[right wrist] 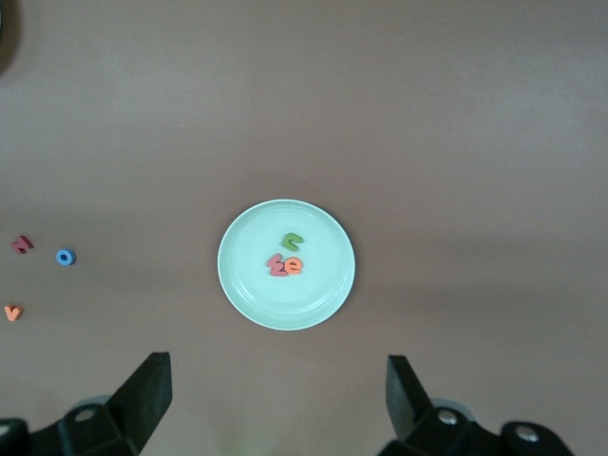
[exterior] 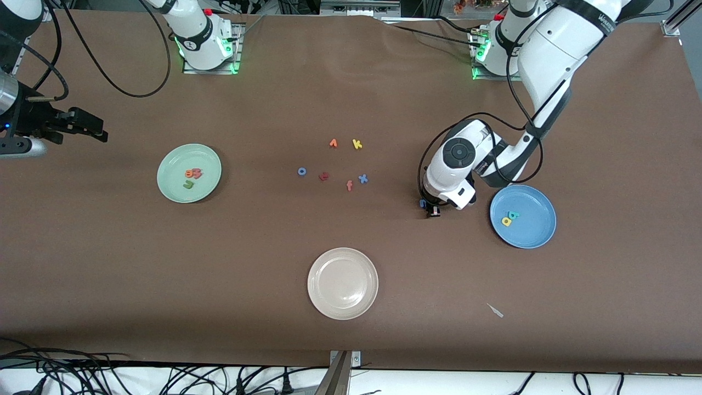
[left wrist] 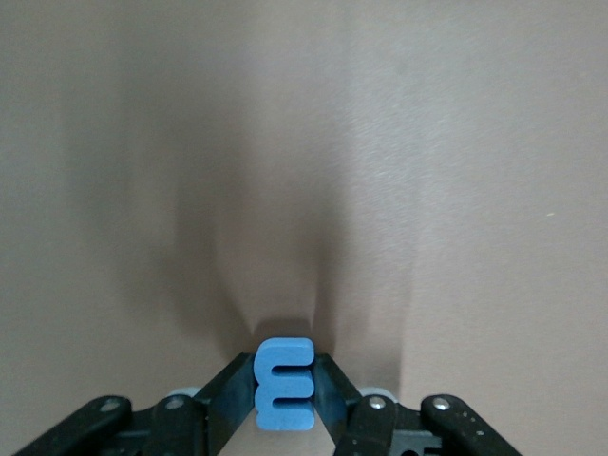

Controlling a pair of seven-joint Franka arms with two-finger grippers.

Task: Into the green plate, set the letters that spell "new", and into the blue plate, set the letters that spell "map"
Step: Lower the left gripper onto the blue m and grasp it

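My left gripper (exterior: 430, 208) is low at the table beside the blue plate (exterior: 535, 230), shut on the blue "m" (left wrist: 283, 383), which lies flat between its fingers. The yellow "a" (exterior: 507, 221) and teal "p" (exterior: 514, 215) lie in the blue plate. In the green plate (exterior: 205, 162) lie the olive "n" (right wrist: 292, 242), pink "w" (right wrist: 277, 265) and orange "e" (right wrist: 294, 266). My right gripper (right wrist: 275, 370) waits high over the right arm's end of the table, open, with nothing between its fingers.
A cream-white plate (exterior: 343, 283) sits nearest the front camera. Mid-table lie an orange pointed letter (exterior: 333, 143), yellow "k" (exterior: 357, 144), blue "o" (exterior: 301, 171), dark red letter (exterior: 324, 176), salmon "f" (exterior: 349, 186) and blue "x" (exterior: 362, 178). A small pale scrap (exterior: 495, 310) lies near the front edge.
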